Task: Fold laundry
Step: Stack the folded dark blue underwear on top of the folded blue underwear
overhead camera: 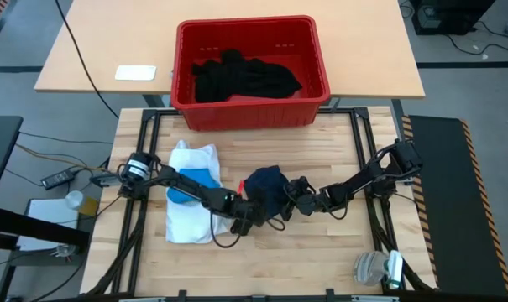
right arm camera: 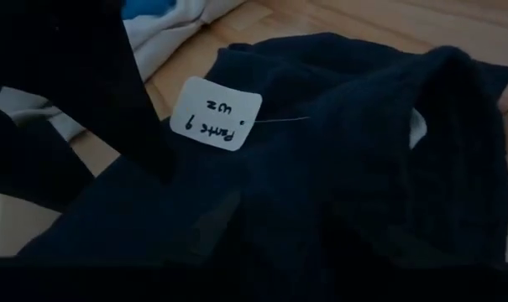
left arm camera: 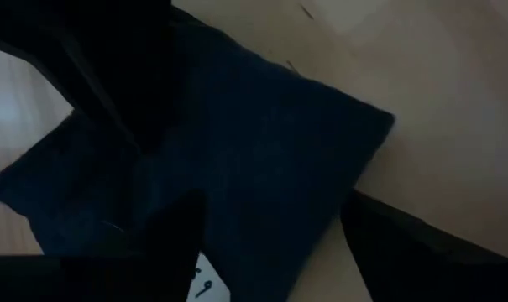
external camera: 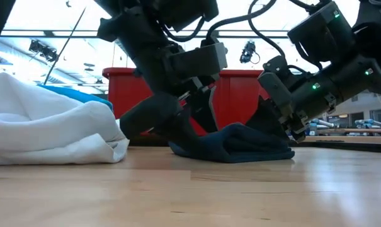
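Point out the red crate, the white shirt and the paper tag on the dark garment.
red crate (overhead camera: 186,80), high view: on its left wall.
white shirt (overhead camera: 189,220), high view: on its lower half, below the blue piece.
paper tag (right arm camera: 216,113), right wrist view: on the middle of the tag, at its handwriting.

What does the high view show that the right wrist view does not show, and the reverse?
Only the high view shows the red crate holding black garments, and both arms. Only the right wrist view shows the white paper tag with handwriting on the dark garment. Both show that dark garment, the white shirt and the blue piece.
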